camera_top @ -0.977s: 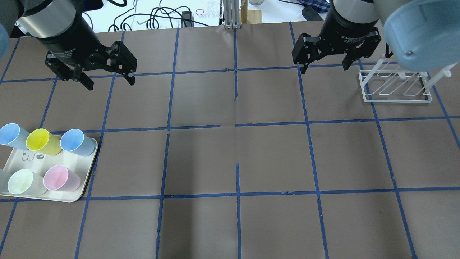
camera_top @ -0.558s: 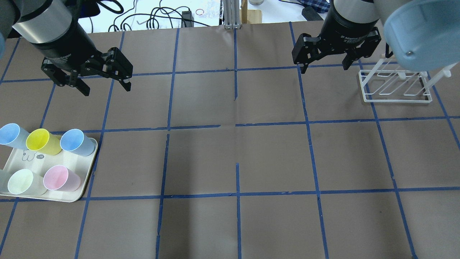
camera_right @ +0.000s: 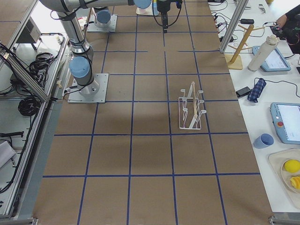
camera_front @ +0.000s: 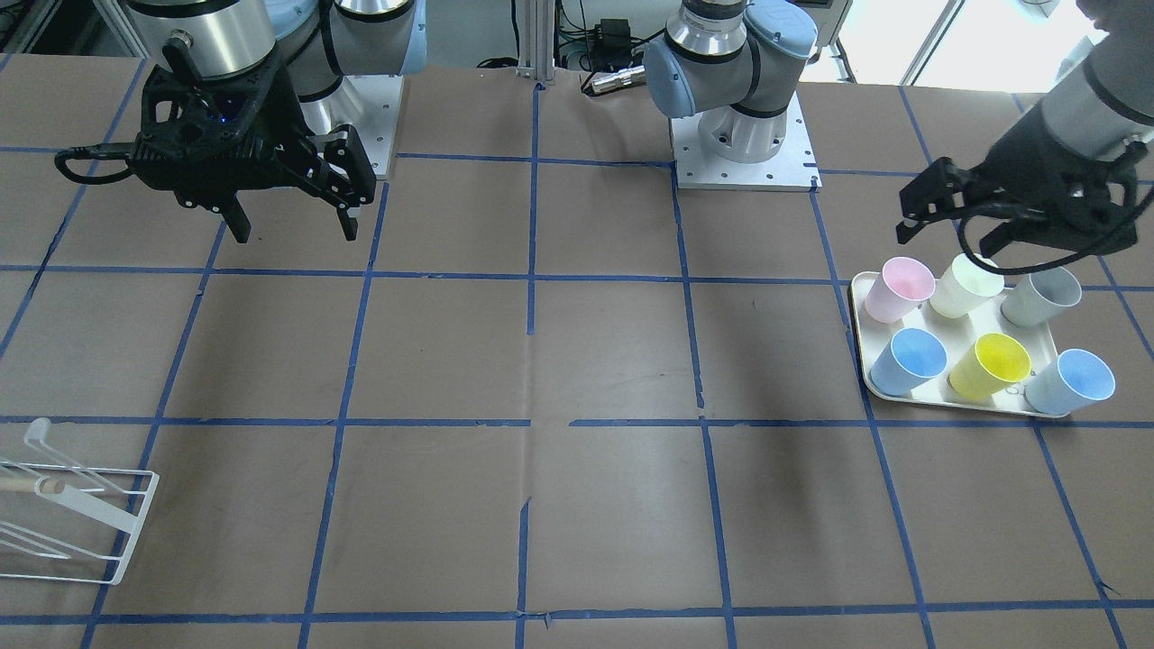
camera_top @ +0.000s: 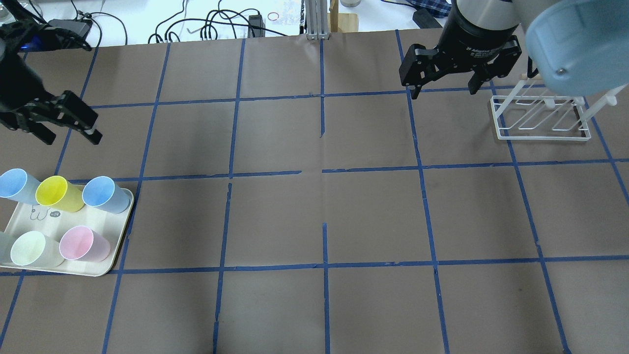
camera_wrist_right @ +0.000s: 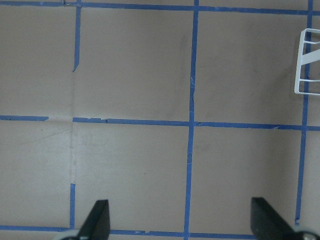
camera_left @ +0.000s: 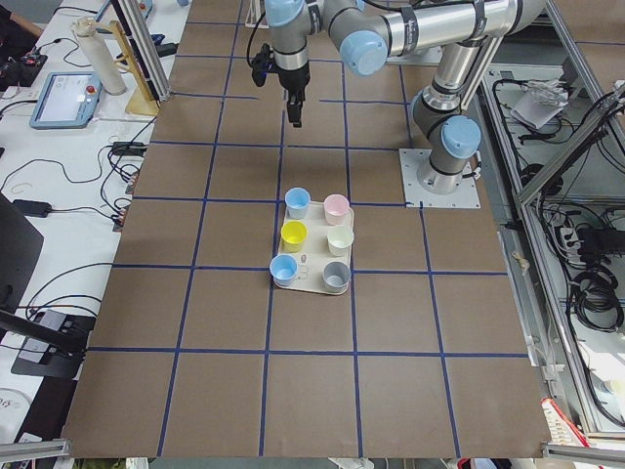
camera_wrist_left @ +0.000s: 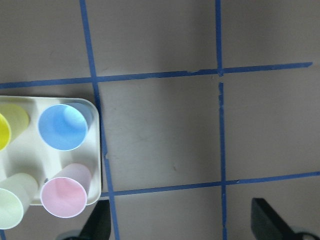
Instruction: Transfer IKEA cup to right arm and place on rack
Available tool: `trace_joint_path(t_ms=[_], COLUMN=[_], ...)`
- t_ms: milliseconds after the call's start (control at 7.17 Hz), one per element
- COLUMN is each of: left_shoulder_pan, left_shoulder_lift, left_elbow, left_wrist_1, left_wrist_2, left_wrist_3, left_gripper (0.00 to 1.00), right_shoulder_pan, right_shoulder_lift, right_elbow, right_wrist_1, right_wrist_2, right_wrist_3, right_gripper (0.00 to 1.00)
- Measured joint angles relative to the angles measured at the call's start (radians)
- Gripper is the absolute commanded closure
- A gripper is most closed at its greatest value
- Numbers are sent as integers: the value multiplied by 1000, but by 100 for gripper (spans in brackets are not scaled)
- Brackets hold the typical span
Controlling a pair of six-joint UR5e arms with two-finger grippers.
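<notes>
The IKEA cup (camera_front: 1071, 380), pale grey-blue with a bright blue inside, stands upright at an outer corner of the cream tray (camera_front: 858, 317). It also shows at the far left of the overhead view (camera_top: 12, 183) and in the exterior left view (camera_left: 283, 269). It is out of the left wrist view. My left gripper (camera_top: 71, 137) is open and empty, and hovers near the tray (camera_front: 947, 242). My right gripper (camera_top: 444, 93) is open and empty beside the white wire rack (camera_top: 540, 123). The rack also shows in the front-facing view (camera_front: 72, 514).
The tray also holds a deeper blue cup (camera_top: 103, 194), a yellow cup (camera_top: 54, 192), a pink cup (camera_top: 81, 243), a pale green cup (camera_top: 29, 248) and a grey cup (camera_front: 1041, 296). The brown table carries a grid of blue tape. Cables lie beyond its far edge.
My left gripper has moved left and down in the overhead view, toward the tray, and is still open. My right gripper and the cups have not moved.
</notes>
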Motion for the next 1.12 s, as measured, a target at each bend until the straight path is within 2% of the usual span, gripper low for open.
trace_joint_path(t_ms=[279,558,837,1116], left_shoulder_pan=[160,299,361,401], left_shoulder_lift=[-90,-210,-330,-422], left_elbow=[-4,1,33,63], left_wrist_1=[132,261,368,414], left_wrist_2=[19,30,32,33], left_wrist_3=[224,368,385,395], left_gripper=[0,0,0,0], right_shoulder_pan=[0,0,0,0], right_shoulder_lift=[0,0,-1,-2], right_elbow=[-1,-2,-1,0], right_wrist_1=[0,2,3,4], right_wrist_2=[6,9,10,10], right_wrist_3=[-1,-3,-4,-4], right_gripper=[0,0,0,0])
